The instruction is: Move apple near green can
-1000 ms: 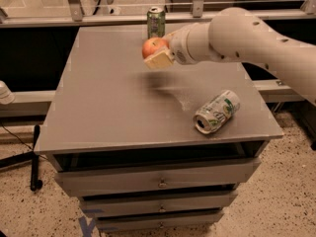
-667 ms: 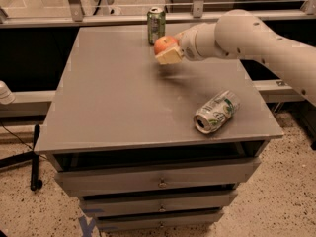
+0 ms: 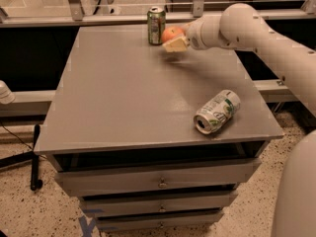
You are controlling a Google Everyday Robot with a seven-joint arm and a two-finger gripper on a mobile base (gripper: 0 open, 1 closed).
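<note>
Green can [image 3: 156,25]: upright at the far edge of the desk [image 3: 123,98], silver top up.
Apple [image 3: 171,33]: orange-red, just right of the green can, pinched in the gripper; contact with the can unclear.
Gripper [image 3: 174,39]: just right of the green can, at the end of the white arm [image 3: 256,33].
Fingers [image 3: 176,45]: clamped on the apple, one pale finger beneath it.
White-silver can [image 3: 217,111]: lying on its side, well apart from the green can, toward the near right.
</note>
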